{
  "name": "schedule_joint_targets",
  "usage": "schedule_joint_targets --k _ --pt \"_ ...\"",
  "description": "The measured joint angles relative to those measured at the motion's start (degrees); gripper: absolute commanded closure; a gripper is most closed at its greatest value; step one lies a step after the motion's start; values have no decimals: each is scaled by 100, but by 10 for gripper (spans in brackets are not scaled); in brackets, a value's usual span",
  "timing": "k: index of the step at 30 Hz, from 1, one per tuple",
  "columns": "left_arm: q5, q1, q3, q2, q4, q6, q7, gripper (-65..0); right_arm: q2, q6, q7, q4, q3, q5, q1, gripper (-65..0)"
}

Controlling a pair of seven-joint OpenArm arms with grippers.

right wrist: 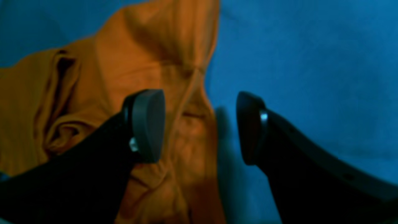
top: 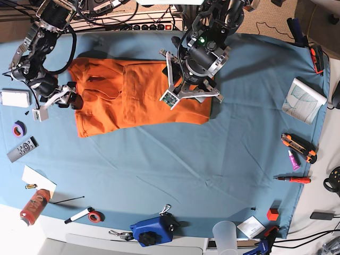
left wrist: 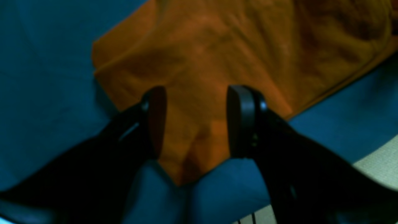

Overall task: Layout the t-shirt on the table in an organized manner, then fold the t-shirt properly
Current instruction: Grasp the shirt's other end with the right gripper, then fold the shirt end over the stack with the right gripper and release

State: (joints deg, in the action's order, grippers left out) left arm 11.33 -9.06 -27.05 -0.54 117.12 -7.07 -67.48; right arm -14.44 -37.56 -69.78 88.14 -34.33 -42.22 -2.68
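Your orange shirt (top: 133, 93) lies at the back of the blue table (top: 212, 159), spread wide but still bumpy, with folds near one end. Your left gripper (left wrist: 196, 121) hangs over the shirt's end near the table's middle, and its jaws are wide apart with nothing in them. A pointed bit of shirt shows between them. Your right gripper (right wrist: 199, 124) sits at the other end of the shirt, right over its edge. Its jaws are wide apart too and grab nothing. One finger (right wrist: 149, 124) is over the orange cloth and the other is over the blue.
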Motion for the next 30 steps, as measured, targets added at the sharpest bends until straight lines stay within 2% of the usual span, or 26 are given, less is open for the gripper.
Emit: schedule_joint_targets --k 10,16,22,24,29,30 --pt "-2 2 0 2 0 0 2 -316 61 -2 98 -323 -2 -35 0 -359" --pt "-2 0 0 2 0 0 2 -316 15 -107 157 -942 -17 -675 66 -359" --pt "-2 0 0 2 0 0 4 -316 17 -197 -354 -988 -17 -1202 63 -357" --pt "-2 2 0 2 0 0 4 -316 33 -195 -391 -988 -17 -1189 66 -302" --pt "-2 0 0 2 0 0 4 -315 125 -184 -511 -1021 -11 -1134 48 -2" --pt "-2 2 0 0 0 0 4 -315 109 -170 -505 -1021 -11 -1106 50 0"
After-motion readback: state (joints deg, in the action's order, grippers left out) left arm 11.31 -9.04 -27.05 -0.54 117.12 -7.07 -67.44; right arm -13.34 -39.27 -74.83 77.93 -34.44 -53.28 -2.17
